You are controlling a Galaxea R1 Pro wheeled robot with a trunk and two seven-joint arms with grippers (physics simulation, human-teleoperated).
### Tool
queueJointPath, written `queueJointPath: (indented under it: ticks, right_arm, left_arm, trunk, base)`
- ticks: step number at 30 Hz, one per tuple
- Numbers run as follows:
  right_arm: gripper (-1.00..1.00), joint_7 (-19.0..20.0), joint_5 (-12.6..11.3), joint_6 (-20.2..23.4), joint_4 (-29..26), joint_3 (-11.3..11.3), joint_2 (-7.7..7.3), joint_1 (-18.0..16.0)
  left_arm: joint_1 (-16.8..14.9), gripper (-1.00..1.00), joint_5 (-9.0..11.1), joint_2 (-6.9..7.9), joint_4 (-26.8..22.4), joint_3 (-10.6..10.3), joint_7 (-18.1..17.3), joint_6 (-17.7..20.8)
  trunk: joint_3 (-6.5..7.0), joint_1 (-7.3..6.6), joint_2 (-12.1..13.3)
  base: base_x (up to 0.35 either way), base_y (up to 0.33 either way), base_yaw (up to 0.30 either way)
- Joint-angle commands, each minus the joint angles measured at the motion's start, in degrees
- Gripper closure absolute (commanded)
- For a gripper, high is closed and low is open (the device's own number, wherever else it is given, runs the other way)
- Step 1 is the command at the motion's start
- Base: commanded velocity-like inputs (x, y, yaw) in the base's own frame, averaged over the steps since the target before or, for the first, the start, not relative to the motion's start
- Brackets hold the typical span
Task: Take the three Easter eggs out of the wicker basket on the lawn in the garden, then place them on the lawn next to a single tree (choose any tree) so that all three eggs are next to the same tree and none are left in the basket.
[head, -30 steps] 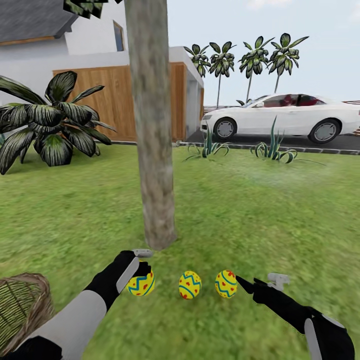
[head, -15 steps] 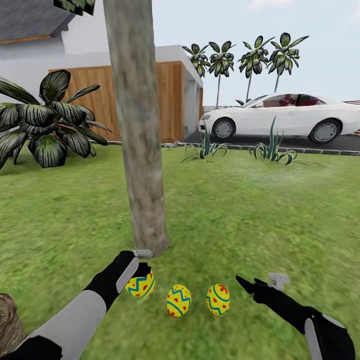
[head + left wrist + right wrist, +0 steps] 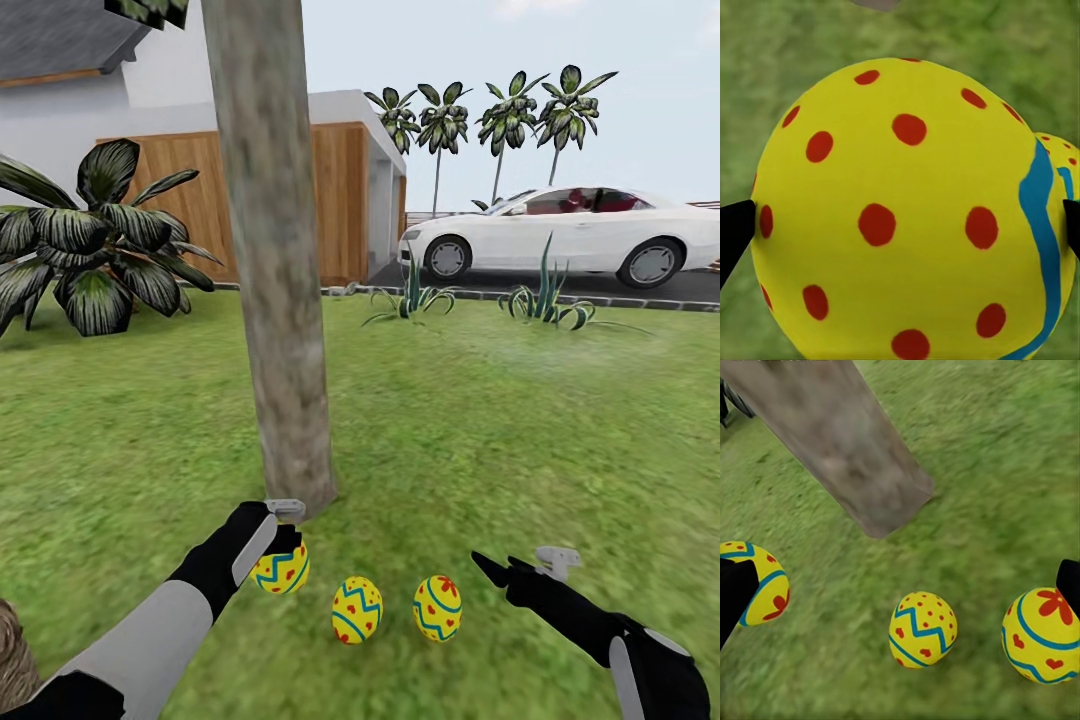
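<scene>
Between the earlier frames and now the whole head view has slid, so the camera turned: the tree [image 3: 270, 250] trunk and the 2 loose Easter eggs sit further left in the picture, and the wicker basket [image 3: 10, 650] has shrunk to a sliver at the lower left corner, while both arms keep their places in the picture. The left pincer [image 3: 283, 545] is closed on 1 egg [image 3: 283, 570], which hangs low over the lawn [image 3: 500, 420] just in front of the trunk base; in the left wrist view its dark fingertips [image 3: 733, 232] press either side of the red-dotted shell [image 3: 907, 217], grass blurred beneath. The middle egg [image 3: 357, 609] and the right egg [image 3: 437, 607] lie on the grass near the trunk, apart from each other. The right pincer [image 3: 505, 572] hovers just beside the right egg, holding nothing; its fingers stand apart in the right wrist view, with that egg [image 3: 1044, 634] by 1 tip. Judging by this, the held egg is kept low and close to the others so that release drops it beside the same tree; it is likely the last 1, though the basket's inside is hidden.
</scene>
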Motion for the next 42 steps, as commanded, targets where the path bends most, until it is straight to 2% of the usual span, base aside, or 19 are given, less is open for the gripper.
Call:
queueJointPath:
  ticks: [1, 3, 14, 20, 32, 42]
  right_arm:
    - [-1.00, 0.2, -0.2, 0.5, 0.0, -0.1, 0.05, -0.1]
    - [-1.00, 0.2, -0.2, 0.5, 0.0, -0.1, 0.05, -0.1]
    - [-1.00, 0.2, -0.3, 0.5, 0.0, -0.1, 0.05, -0.1]
    - [-1.00, 0.2, -0.2, 0.5, 0.0, -0.1, 0.04, -0.1]
    - [-1.00, 0.2, -0.2, 0.5, 0.0, 0.0, 0.04, -0.1]
    - [-1.00, 0.2, -0.1, 0.5, 0.0, 0.0, 0.05, -0.1]
  left_arm:
    - [0.0, 1.00, 0.6, 0.03, -0.1, -0.2, 0.5, 0.1]
    - [0.0, 1.00, 0.6, 0.03, -0.1, -0.2, 0.5, 0.1]
    - [0.0, 1.00, 0.6, 0.08, -0.1, -0.2, 0.5, -0.1]
    - [0.0, 1.00, 0.5, 0.11, 0.0, -0.3, 0.3, -1.7]
    - [0.0, 1.00, 0.5, 0.06, 1.8, -0.3, 0.3, -3.7]
    - [0.0, 1.00, 0.2, 0.06, 2.2, -0.4, 0.3, -3.8]
  trunk:
    - [-0.06, -0.01, 0.0]
    - [-0.06, -0.01, 0.0]
    - [-2.50, 0.27, -0.2]
    - [-3.83, 0.43, -0.3]
    - [-3.83, 0.43, -0.3]
    - [-6.04, 0.68, -0.4]
  base:
    - [0.000, 0.000, 0.000]
    - [0.000, 0.000, 0.000]
    - [0.000, 0.000, 0.000]
    - [0.000, 0.000, 0.000]
    - [0.000, 0.000, 0.000]
    - [0.000, 0.000, 0.000]
